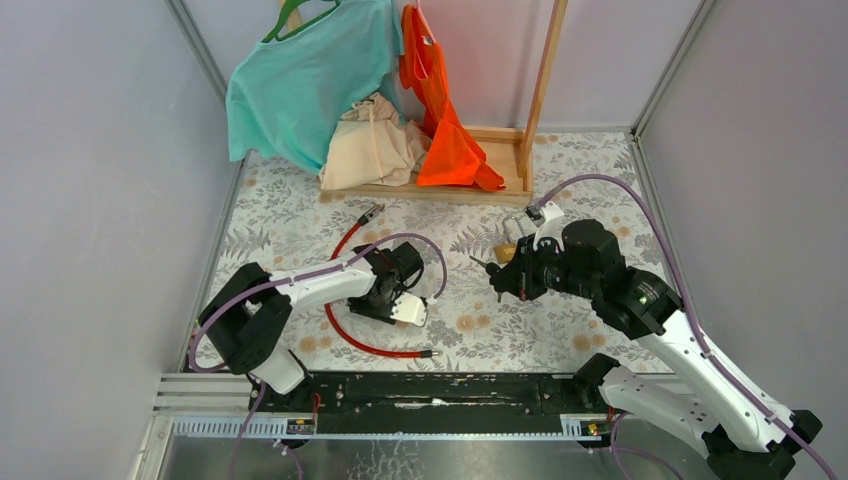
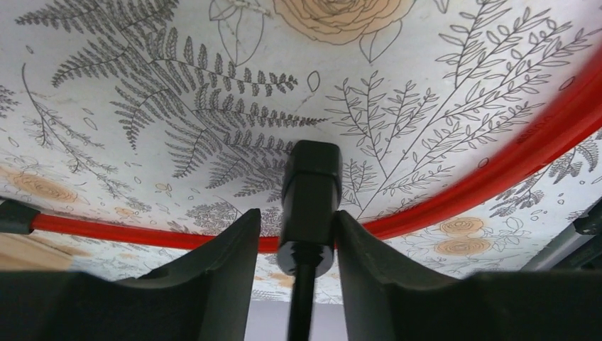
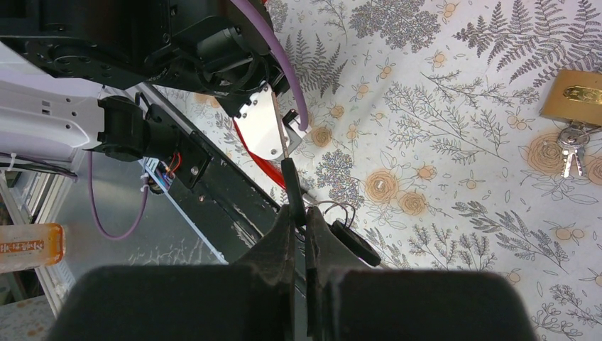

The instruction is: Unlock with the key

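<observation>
A red cable lock [image 1: 375, 350] curls on the floral table [image 1: 560, 330]. A separate black object stands between my left gripper's [image 2: 298, 217] fingers in the left wrist view. The right finger touches it and a gap shows at the left finger, so the jaws are open. My right gripper [image 3: 299, 213] is shut on a black-headed key [image 3: 289, 181], held above the table with its blade pointing toward the left arm. A ring with a second black key [image 3: 355, 241] hangs from it. In the top view the right gripper [image 1: 497, 283] is to the right of the left gripper [image 1: 390, 300].
A brass padlock [image 3: 576, 96] with small silver keys [image 3: 571, 149] lies behind the right gripper. A wooden clothes rack [image 1: 500, 160] at the back carries a teal shirt [image 1: 300, 90], an orange vest [image 1: 445, 120] and a beige bag [image 1: 375, 145]. A black rail [image 1: 430, 390] runs along the near edge.
</observation>
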